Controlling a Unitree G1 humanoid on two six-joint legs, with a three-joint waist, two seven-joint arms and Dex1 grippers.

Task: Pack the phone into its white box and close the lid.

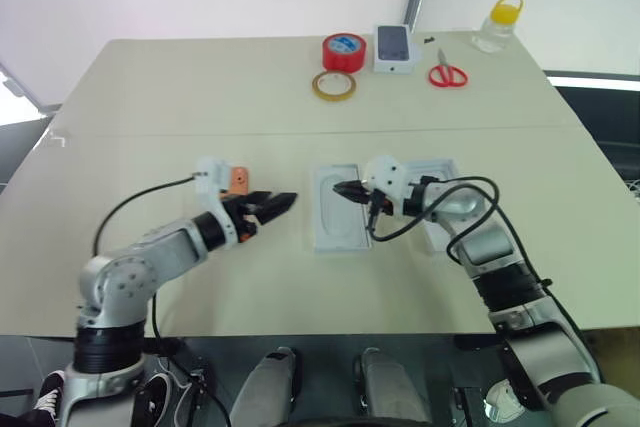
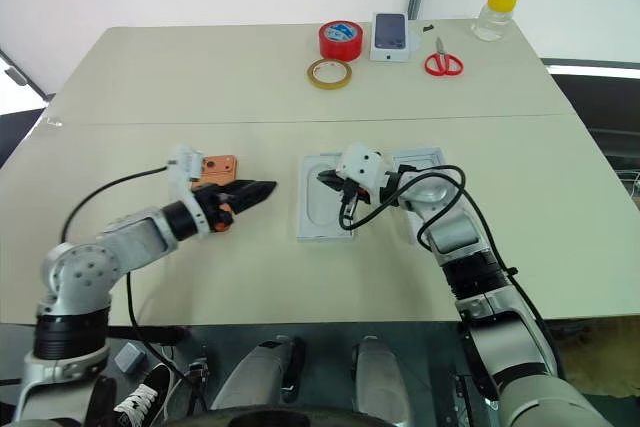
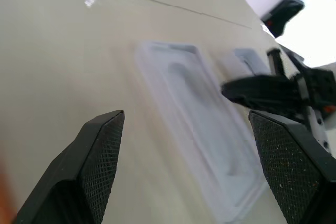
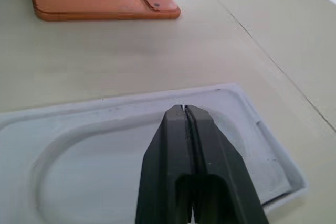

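Right gripper [image 4: 185, 109]: fingers pressed together, gripping nothing, hovering over the far end of the white box [image 1: 338, 209], which is lying empty at table centre; the recess inside is showing as a faint rounded outline. Left gripper [image 1: 272, 205]: fingers spread wide, empty, pointing toward the box from its nine o'clock side, clear of it. The phone [image 2: 217, 169] is lying flat on the table at nine o'clock of the box, well apart, mostly hidden behind the left wrist, its lens cluster showing in the right wrist view. A second white tray [image 1: 442, 169] at three o'clock is largely covered by the right arm. Along the far edge at twelve o'clock: red tape roll [image 1: 343, 51], tan tape ring [image 1: 333, 86], small carton [image 1: 394, 48], scissors [image 1: 447, 73], jar [image 1: 498, 23].
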